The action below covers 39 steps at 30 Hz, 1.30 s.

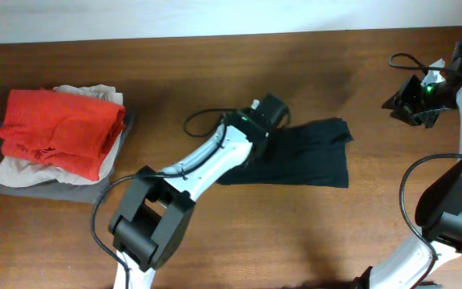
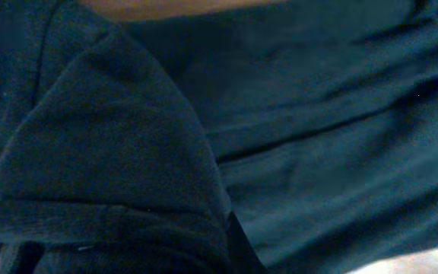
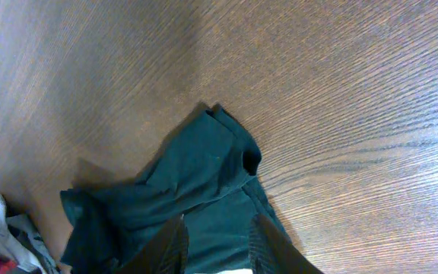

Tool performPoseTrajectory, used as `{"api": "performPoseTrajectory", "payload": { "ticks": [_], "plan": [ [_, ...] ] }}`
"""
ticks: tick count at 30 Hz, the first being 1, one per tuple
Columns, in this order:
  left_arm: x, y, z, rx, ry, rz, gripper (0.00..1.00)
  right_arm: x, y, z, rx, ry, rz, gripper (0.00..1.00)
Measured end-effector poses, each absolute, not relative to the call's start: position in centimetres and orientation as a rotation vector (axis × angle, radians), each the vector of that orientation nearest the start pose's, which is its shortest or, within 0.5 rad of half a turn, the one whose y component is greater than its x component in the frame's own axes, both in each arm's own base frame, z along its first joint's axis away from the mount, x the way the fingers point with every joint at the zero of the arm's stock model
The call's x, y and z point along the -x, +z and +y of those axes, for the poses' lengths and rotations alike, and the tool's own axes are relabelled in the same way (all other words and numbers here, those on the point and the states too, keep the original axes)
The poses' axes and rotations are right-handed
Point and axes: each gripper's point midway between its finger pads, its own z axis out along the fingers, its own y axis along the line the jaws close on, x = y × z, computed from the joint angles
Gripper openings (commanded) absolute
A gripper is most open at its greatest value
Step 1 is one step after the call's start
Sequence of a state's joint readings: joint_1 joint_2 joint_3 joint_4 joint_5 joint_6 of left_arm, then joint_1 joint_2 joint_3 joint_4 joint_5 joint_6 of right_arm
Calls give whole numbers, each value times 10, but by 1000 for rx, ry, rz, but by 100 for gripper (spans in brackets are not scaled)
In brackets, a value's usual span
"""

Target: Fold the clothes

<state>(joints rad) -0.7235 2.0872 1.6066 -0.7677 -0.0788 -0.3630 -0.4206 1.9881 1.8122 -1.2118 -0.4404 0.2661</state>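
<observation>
Two grippers: your left gripper (image 1: pixel 275 112) pinches the soft black T-shirt (image 1: pixel 315 156) tight; your right gripper (image 3: pixel 216 228) hangs part open, empty.

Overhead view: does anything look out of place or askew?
The black garment lies lopsided mid-table: its upper right corner juts out and its edges are not squared. The folded pile at left sits loosely, nothing spilled.

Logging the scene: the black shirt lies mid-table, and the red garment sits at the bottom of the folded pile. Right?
Not quite. In the overhead view the red garment lies on top, over the beige and grey garments; the black shirt does lie mid-table.
</observation>
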Motion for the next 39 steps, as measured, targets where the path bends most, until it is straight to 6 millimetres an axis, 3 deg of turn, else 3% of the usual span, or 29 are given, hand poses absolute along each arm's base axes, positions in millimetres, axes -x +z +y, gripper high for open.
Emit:
{"api": "performPoseTrajectory", "payload": {
  "ticks": [2, 3, 5, 6, 8, 10, 14, 16, 18, 22, 24, 26, 30, 32, 33, 36, 39],
  "plan": [
    [-360, 51, -310, -510, -150, 2770, 16, -414, 145, -105, -908, 619, 2716, 32],
    [-358, 51, -312, -517, -153, 2767, 32, -414, 145, -105, -908, 619, 2716, 31],
    [-355, 51, -317, -540, -156, 2762, 46, -414, 146, -104, -907, 624, 2715, 32],
    [-354, 52, -319, -553, -157, 2757, 63, -414, 146, -104, -906, 625, 2715, 32],
    [-354, 55, -321, -575, -152, 2748, 68, -414, 146, -104, -907, 628, 2714, 32],
    [-353, 62, -319, -585, -115, 2747, 78, -413, 146, -103, -908, 631, 2718, 33],
    [-357, 81, -309, -596, -18, 2741, 80, -412, 145, -99, -892, 633, 2733, 34],
    [-365, 101, -302, -584, 50, 2715, 79, -413, 145, -90, -864, 636, 2750, 34],
    [-373, 117, -296, -562, 89, 2695, 71, -416, 145, -76, -812, 642, 2771, 34],
    [-397, 143, -291, -499, 51, 2644, 35, -421, 145, -43, -678, 640, 2818, 33],
    [-406, 147, -286, -473, 23, 2641, 30, -422, 144, -33, -642, 639, 2832, 34],
    [-408, 145, -272, -451, 57, 2667, 34, -422, 144, -24, -610, 644, 2845, 30],
    [-413, 143, -234, -357, 195, 2703, 35, -418, 147, -9, -546, 707, 2866, 14],
    [-423, 143, -210, -282, 227, 2717, 26, -418, 149, 5, -483, 758, 2867, 4],
    [-430, 142, -196, -232, 230, 2729, 19, -418, 150, 14, -444, 780, 2870, 4],
    [-449, 139, -143, -42, 193, 2776, 4, -417, 153, 59, -272, 828, 2891, 4],
    [-463, 136, -87, 170, 93, 2818, 3, -414, 156, 120, -34, 868, 2886, 4]
  ]
}}
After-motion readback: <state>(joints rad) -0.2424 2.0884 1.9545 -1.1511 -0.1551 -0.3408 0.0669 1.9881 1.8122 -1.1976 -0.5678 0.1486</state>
